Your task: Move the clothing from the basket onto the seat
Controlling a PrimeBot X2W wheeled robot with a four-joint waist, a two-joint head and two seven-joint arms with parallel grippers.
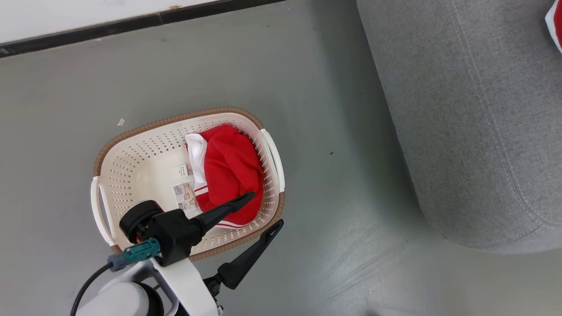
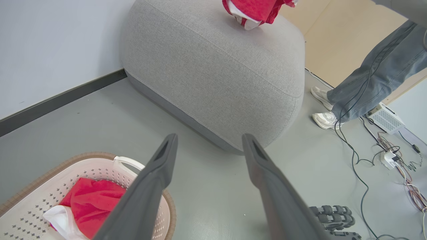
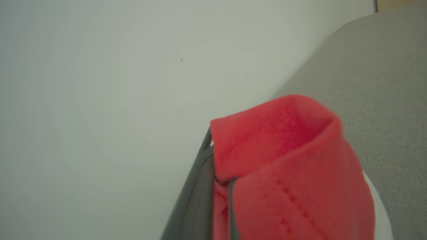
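Note:
The cream basket (image 1: 145, 127) stands on the grey floor with a red and white piece of clothing (image 1: 230, 171) bunched in its right half. My left gripper (image 1: 266, 209) hangs open and empty over the basket's near right rim, one finger above the clothing, the other outside the rim. In the left wrist view the basket (image 2: 43, 173) and its clothing (image 2: 90, 203) lie lower left of the open left gripper (image 2: 209, 138). The grey seat (image 1: 474, 123) lies to the right. My right gripper (image 3: 210, 146) is shut on another red garment (image 3: 287, 160) over the seat (image 3: 377, 66).
A person in jeans and white shoes (image 2: 367, 83) stands beyond the seat (image 2: 213, 66), beside cables (image 2: 383, 150) and a white box (image 2: 387, 118). A white wall with a dark baseboard (image 1: 131, 24) runs behind the basket. Bare floor separates basket and seat.

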